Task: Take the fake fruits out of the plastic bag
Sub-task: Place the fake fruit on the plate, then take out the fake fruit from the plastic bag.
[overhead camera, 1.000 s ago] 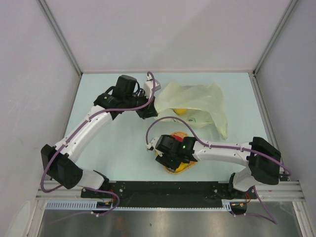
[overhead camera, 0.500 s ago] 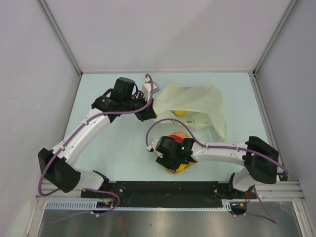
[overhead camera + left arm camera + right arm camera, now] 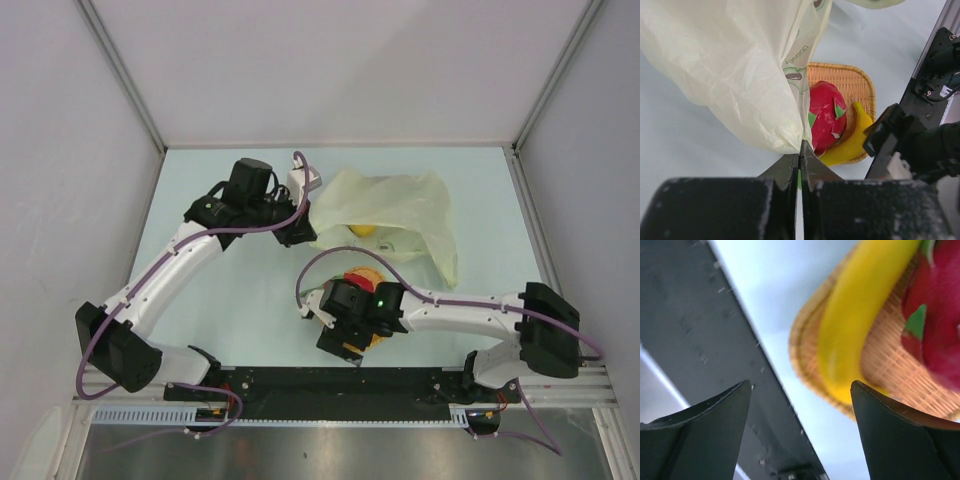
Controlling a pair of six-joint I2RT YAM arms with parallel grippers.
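Jaws of left gripper [image 3: 799, 150] clamping plastic bag [image 3: 730, 65] edge, holding mouth up, likely easing access to lemon [image 3: 362, 229] lying inside. Right gripper [image 3: 800, 385] hovering over woven mat [image 3: 890, 375], jaws standing apart, empty; banana [image 3: 860, 315], dragon fruit [image 3: 940, 315] lying there, outside plastic bag.

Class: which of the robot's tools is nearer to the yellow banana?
Right. The right tool hangs open right by the banana on the woven mat. The left tool is farther off, pinching the edge of the plastic bag.
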